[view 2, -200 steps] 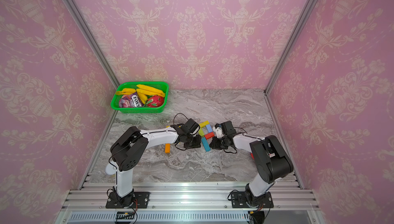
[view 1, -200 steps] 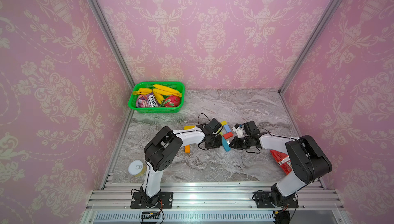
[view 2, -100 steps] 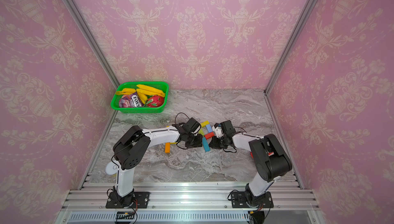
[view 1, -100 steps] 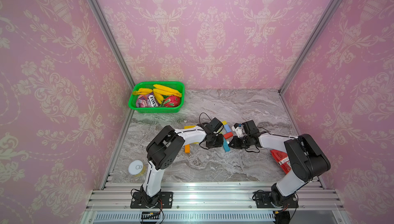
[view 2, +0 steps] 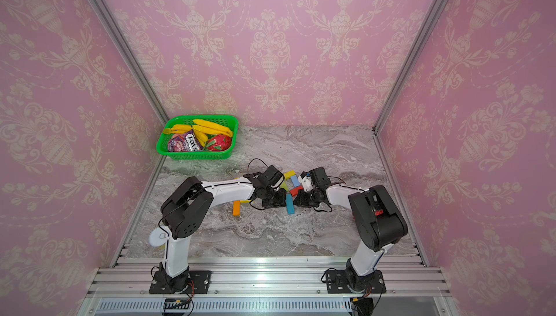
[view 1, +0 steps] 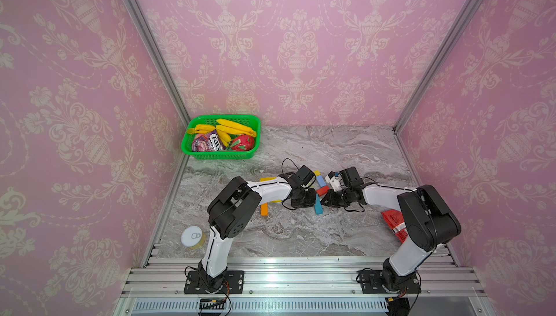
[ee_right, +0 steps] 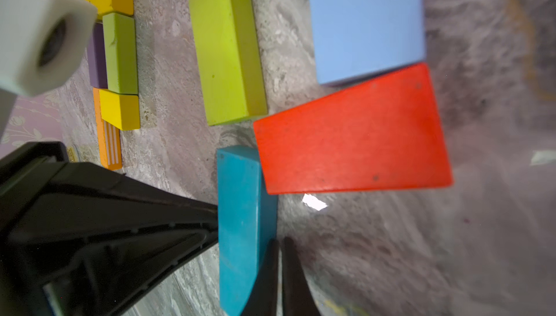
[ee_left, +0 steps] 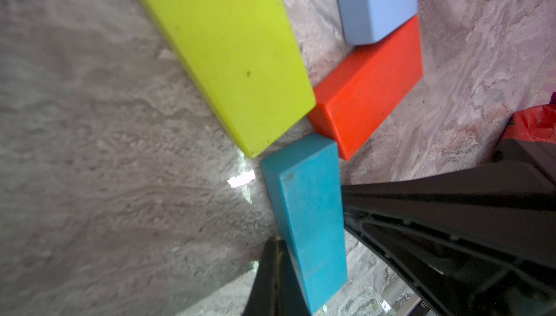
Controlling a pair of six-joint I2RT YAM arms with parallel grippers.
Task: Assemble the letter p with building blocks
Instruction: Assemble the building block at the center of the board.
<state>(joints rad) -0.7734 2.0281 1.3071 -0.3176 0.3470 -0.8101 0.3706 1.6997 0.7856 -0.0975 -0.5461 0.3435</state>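
Marble tabletop (view 1: 301, 239) holds the teal block (view 1: 318, 207), flanked by closed left claw (view 1: 312, 201) and closed right claw (view 1: 325, 202), likely straightening the letter's stem.

— Entry one, the left side?
— Listed: left arm (view 1: 264, 186), elbow bent, forearm reaching low and inward. Its left gripper (view 1: 313, 200) had its fingers (ee_left: 272, 281) pressed together.
— Entry two?
— Listed: right arm (view 1: 388, 194), mirrored, forearm reaching inward. Its right gripper (view 1: 323, 202) was likewise closed, fingers (ee_right: 288, 278) together. The tips faced each other, near but apart.
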